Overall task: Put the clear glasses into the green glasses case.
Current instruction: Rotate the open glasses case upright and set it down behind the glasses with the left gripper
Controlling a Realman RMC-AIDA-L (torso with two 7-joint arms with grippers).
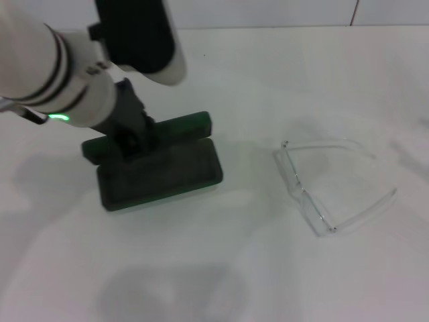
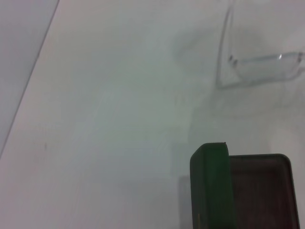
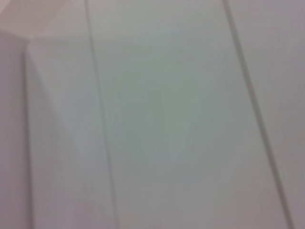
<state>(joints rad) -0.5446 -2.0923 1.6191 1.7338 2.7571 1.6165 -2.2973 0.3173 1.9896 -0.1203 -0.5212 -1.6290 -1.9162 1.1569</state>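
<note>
Left gripper [image 1: 134,144] sits right on the far edge of the open green glasses case [image 1: 164,176]; can't tell its grip. Clear glasses [image 1: 328,184] lie on the white table [image 1: 221,268], well right of it.

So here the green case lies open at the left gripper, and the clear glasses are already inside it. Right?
Not quite. The green glasses case is open at the left gripper, but the clear glasses are not inside it: the head view shows them on the white table to the case's right, apart from it.
</note>
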